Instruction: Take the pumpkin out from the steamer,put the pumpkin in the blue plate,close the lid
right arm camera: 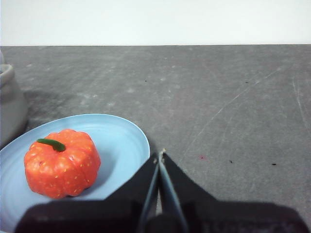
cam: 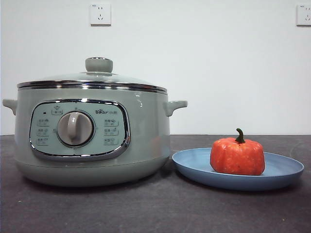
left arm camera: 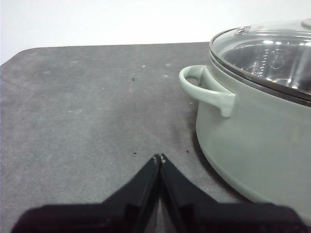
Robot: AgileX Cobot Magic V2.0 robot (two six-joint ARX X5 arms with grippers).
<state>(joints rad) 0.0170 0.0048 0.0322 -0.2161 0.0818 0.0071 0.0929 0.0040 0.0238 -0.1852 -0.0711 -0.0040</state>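
The orange pumpkin (cam: 237, 156) with its dark green stem sits upright on the blue plate (cam: 194, 162), right of the sage-green steamer (cam: 92, 128). The glass lid (cam: 97, 77) rests closed on the steamer, knob on top. My left gripper (left arm camera: 159, 158) is shut and empty over the dark table, beside the steamer (left arm camera: 257, 145) and its handle, with the lid (left arm camera: 272, 53) seated on the rim. My right gripper (right arm camera: 160, 154) is shut and empty beside the edge of the blue plate (right arm camera: 124, 141), which holds the pumpkin (right arm camera: 61, 163). Neither arm shows in the front view.
The dark grey table mat (cam: 155, 208) runs under everything, with a white wall behind and two wall sockets (cam: 100, 13) high up. The steamer's side handle (left arm camera: 206, 90) juts out toward the left gripper's side.
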